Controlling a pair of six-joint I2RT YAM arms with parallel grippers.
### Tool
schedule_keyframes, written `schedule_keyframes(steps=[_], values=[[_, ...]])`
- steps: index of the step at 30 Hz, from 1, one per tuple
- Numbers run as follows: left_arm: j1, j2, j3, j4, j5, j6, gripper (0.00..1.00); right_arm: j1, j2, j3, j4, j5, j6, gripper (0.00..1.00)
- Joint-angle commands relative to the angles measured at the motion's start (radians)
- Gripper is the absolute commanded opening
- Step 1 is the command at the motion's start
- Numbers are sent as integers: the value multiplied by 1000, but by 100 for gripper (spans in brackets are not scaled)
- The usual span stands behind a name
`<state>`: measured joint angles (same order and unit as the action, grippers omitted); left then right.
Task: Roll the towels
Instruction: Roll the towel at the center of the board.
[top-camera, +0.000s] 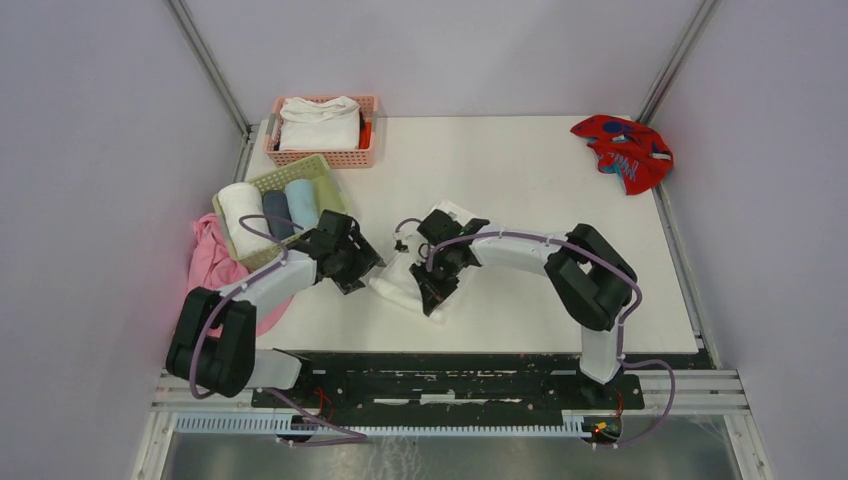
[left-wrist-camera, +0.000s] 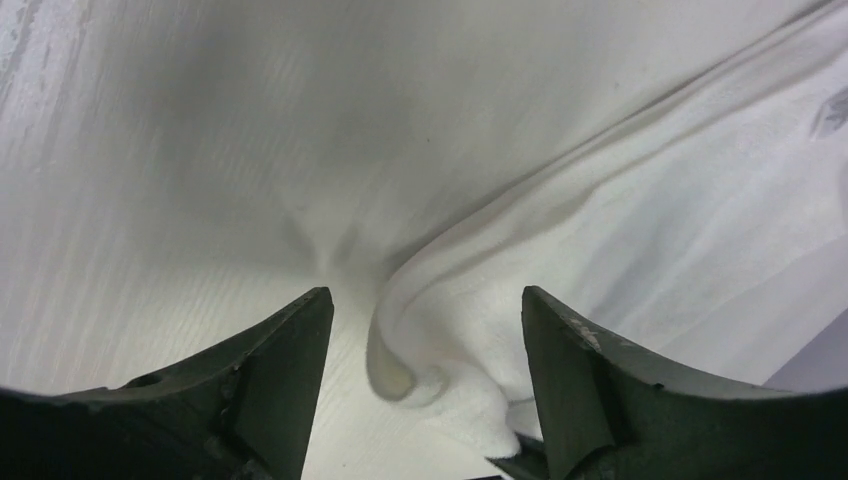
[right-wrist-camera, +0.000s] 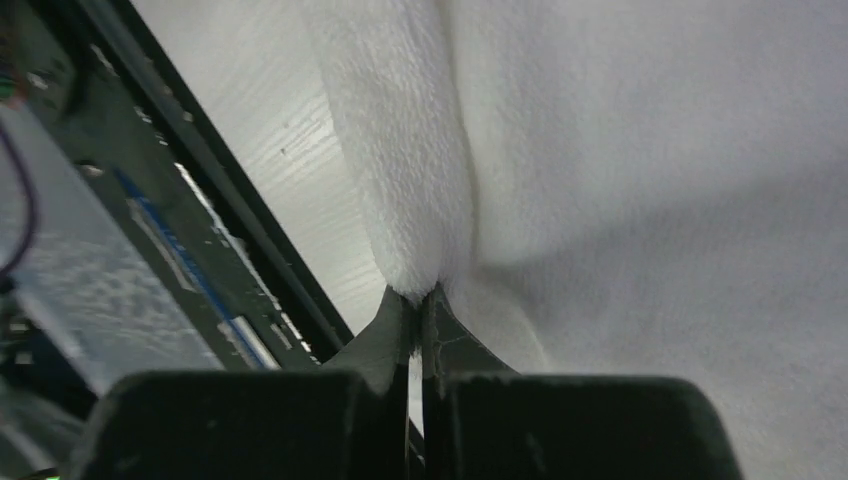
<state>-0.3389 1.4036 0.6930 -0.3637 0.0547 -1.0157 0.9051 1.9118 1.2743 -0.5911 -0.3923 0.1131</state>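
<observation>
Towels lay in five places. The white towel (top-camera: 398, 283) sat crumpled on the tabletop (top-camera: 520, 200), near the front edge and a little left of centre, between the two arms. The left pincer (left-wrist-camera: 425, 293) was over its left side with the jaws wide apart, and a rounded fold of the cloth bulged up in the gap between the fingers without being squeezed. The right pincer (right-wrist-camera: 418, 292) came in from the right and was pressed tight together on the towel's near edge, where a ridge of terry narrowed down into the fingertips.

The red towel (top-camera: 622, 150), with blue marks, lay bunched at the far right corner of the tabletop, well apart from both arms. The light blue towel (top-camera: 301, 203) was rolled and stood in the green basket (top-camera: 290, 176) at the far left, beside a dark roll (top-camera: 277, 213) and a white roll (top-camera: 240, 215). Just beyond it, the pink basket (top-camera: 322, 157) held a folded white cloth (top-camera: 320, 122). A pink cloth (top-camera: 212, 262) hung at the tabletop's left edge, beside the green basket.
</observation>
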Motion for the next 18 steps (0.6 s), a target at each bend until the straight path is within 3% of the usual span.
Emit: schedule_keyframes(steps=[1,8,18], values=[[4,-122,-6,-57,-5,26,78,-176,-43,-72,164,-427,165,0],[3,-201,-61,-39,72,-13,80,-338,64,-171,329,-643,345,0],[-5,-211,-102,157,200,-82,81,-393,208,-174,280,-642,361,0]])
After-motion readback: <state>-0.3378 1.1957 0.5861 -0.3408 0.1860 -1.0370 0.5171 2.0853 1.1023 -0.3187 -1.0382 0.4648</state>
